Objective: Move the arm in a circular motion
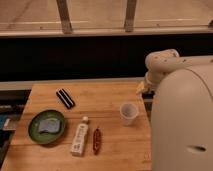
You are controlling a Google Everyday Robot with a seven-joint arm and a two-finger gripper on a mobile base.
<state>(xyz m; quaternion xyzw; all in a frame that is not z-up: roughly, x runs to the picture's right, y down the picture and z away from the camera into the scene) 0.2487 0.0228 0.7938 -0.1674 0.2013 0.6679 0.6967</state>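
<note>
The arm (182, 110) is a large cream-white tube that fills the right side of the camera view and bends at a rounded elbow (159, 61) near the top right. Its small yellowish-tan tip, the gripper (141, 88), hangs over the far right edge of the wooden table (107, 95). The tip touches none of the objects on the table; the nearest is a clear plastic cup (128, 113) below and to its left.
On the table lie a black rectangular bar (65, 98), a green plate (37, 131) holding a blue sponge (49, 125), a white bottle (80, 137) on its side and a reddish-brown snack packet (96, 140). A dark wall and window rail run behind.
</note>
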